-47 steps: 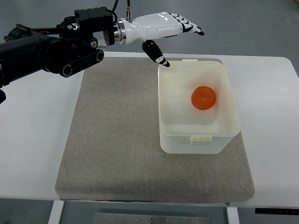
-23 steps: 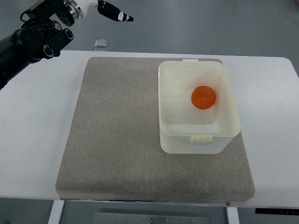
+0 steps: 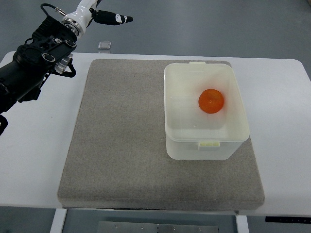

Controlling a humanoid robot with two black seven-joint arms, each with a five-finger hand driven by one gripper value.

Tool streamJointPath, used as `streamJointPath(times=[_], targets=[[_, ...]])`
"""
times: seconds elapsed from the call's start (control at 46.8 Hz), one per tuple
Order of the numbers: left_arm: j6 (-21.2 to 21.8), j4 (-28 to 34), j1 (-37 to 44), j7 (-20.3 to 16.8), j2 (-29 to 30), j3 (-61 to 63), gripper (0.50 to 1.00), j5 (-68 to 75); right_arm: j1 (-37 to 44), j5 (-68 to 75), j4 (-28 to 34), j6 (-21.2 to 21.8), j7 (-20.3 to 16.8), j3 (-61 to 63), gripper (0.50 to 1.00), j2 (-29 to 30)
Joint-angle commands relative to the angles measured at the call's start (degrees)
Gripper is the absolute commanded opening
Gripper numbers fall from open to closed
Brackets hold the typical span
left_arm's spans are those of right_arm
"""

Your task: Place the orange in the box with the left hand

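One orange (image 3: 211, 101) lies inside the box (image 3: 206, 145), toward its far right part, resting on the box floor and apart from the walls. The left hand (image 3: 99, 14) is far from it, up at the top left corner of the view beyond the far edge of the surface (image 3: 34, 155), with the black arm (image 3: 29, 68) running in from the left edge. Most of the hand is cut off by the top of the frame; a single dark finger with a white tip (image 3: 116, 19) points out to the right and holds nothing, but whether the rest of the fingers are spread or curled cannot be told.

The single cream-white box stands open on the right half of one grey mat (image 3: 126, 141), which covers most of the white surface. Between hand and box only bare mat lies. One small clear object (image 3: 104, 45) sits on the surface just beyond the mat's far left corner, below the hand.
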Motion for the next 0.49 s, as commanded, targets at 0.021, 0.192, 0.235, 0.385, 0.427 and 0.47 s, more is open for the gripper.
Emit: streamJointPath(times=[0.021,0.192,0.235,0.385,0.427,0.47], targets=[[-0.38,0.01,0.98,1.77,-0.10,-3.42,0.954,-2.26,0.00,-0.05,0.00,0.00,0.00,0.00,0.926,0.00],[-2.66,0.19,4.06,1.77,-0.10,-12.20,0.954,-2.61,0.00,-0.05,0.00,0.00,0.00,0.00,0.926,0.00],[-2.66,0.45,4.76,1.77,-0.10,-13.88,0.954,-2.53,0.00,-0.05,0.00,0.00,0.00,0.00,0.926,0.00],[-2.84,1.07,6.52,1.77,-0.01,-19.94,0.956,-2.70,0.00,0.04,0.00,0.00,0.00,0.00,0.926,0.00],[-2.93,0.98,7.14,1.77,-0.01,-21.61,0.956,-2.70,0.00,-0.05,0.00,0.00,0.00,0.00,0.926,0.00],[-3.19,0.98,7.66,1.77,-0.01,-23.54,0.956,-2.96,0.00,-0.05,0.00,0.00,0.00,0.00,0.926,0.00]])
